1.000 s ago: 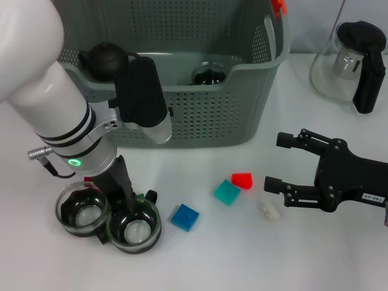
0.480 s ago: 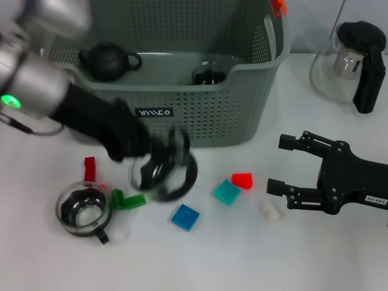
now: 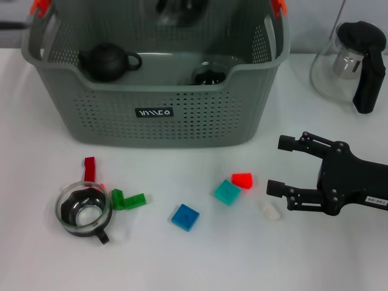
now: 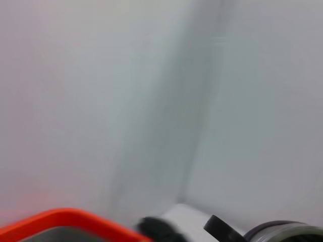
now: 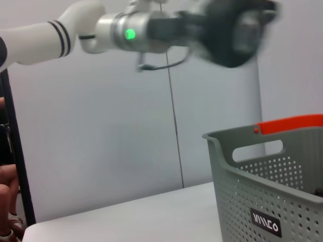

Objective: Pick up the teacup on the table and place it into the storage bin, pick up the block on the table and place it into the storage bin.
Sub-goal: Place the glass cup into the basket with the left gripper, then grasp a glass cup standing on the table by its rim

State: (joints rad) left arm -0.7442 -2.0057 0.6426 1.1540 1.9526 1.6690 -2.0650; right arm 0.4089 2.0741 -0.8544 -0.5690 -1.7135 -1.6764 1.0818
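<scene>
The grey-green storage bin stands at the back of the table and also shows in the right wrist view. My left gripper is a dark blur high over the bin's back, shut on a glass teacup; that cup's rim shows in the left wrist view. A second teacup sits on the table at front left. Blue, teal and red blocks lie in the middle. My right gripper rests open at the right, beside a whitish block.
Inside the bin are a dark teapot and another glass cup. A glass pitcher with a black handle stands at the back right. Green and dark red blocks lie by the front-left teacup.
My left arm lifted one teacup from the front-left table, swept it right and up, and now holds it high above the bin. The right gripper stayed put.
</scene>
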